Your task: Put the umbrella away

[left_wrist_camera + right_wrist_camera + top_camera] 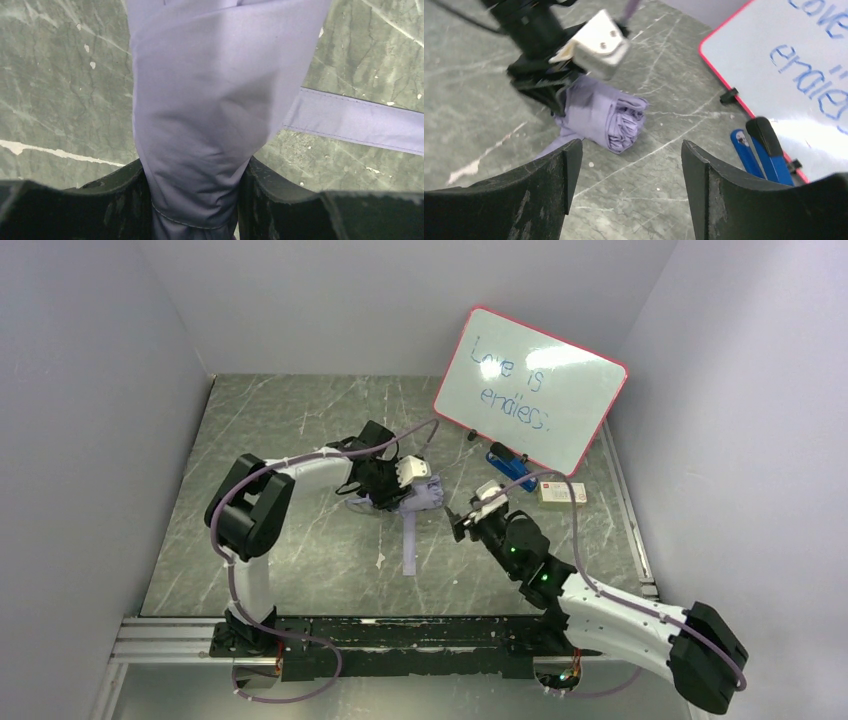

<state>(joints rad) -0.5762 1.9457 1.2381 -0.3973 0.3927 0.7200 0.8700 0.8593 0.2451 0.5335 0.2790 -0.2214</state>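
The umbrella (425, 496) lies folded on the green marble table, a lavender bundle with a fabric strip (411, 545) trailing toward the near edge. In the left wrist view its purple fabric (210, 100) fills the middle, and my left gripper (195, 200) is shut on it, one black finger on each side. The strip (360, 122) runs off to the right there. My right gripper (631, 165) stands open, above bare table, a short way from the rolled end of the umbrella (616, 120). In the top view the right gripper (462, 520) sits just right of the bundle.
A red-framed whiteboard (530, 390) with blue writing leans at the back right. A blue stapler (512, 468) lies at its foot, and a small white box (562, 494) sits beside it. Grey walls close in the table on three sides.
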